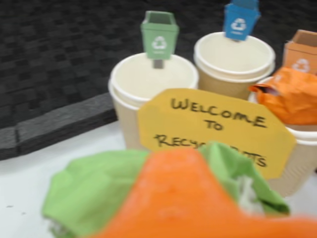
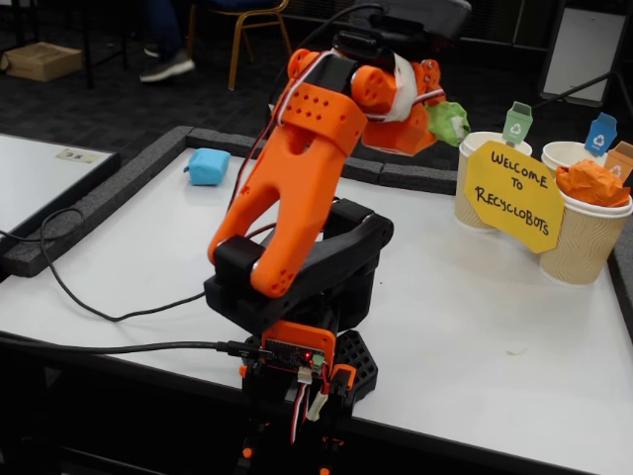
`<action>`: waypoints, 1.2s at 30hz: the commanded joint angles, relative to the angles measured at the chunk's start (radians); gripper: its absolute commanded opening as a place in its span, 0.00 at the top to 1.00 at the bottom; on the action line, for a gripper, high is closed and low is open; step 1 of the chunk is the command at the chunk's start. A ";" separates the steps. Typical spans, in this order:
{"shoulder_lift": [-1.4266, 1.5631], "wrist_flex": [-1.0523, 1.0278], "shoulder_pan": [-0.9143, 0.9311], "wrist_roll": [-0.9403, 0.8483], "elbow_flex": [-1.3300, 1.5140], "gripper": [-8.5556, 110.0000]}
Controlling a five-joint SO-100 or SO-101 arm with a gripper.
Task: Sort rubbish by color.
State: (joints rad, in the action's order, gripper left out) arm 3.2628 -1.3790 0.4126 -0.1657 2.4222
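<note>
The hand (image 2: 427,121) is raised above the table (image 2: 475,327) and is closed on the green wad (image 2: 448,122). In the fixed view the wad sits at the tip of the hand, clear of the table surface. In the wrist view the green wad (image 1: 94,191) fills the lower part of the picture, partly covered by the blurred orange finger (image 1: 183,198) in front of it.

Ahead of the hand stand three tan cups. In the wrist view the green-tagged cup (image 1: 148,82) is directly beyond the held wad, with a small green bin marker (image 1: 159,35) clipped at its far rim; its interior appears bare. The blue-tagged cup (image 1: 233,59) stands further beyond and to the right of the hand, carrying a blue bin marker (image 1: 240,20). The third cup (image 1: 302,148) is at the right edge, with an orange bin marker (image 1: 302,52) behind it.

The orange wad (image 1: 287,94) lies in that third cup, protruding above its rim. The yellow sign (image 1: 218,131), lettered "Welcome to Recyclobots", leans in front of the cups, between them and the hand.

The light blue wad (image 2: 208,166) lies on the table well apart from the hand, on the left in the fixed view, near the dark foam border (image 2: 119,193)
</note>
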 commanded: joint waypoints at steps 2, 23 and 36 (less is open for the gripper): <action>0.003 0.031 0.040 -0.021 -0.009 0.93; -0.015 0.038 -0.074 -0.026 -0.028 0.93; -0.460 0.242 -0.057 -0.026 -0.298 0.93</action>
State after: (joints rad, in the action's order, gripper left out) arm 2.9161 -1.2395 0.3390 -0.1687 2.3102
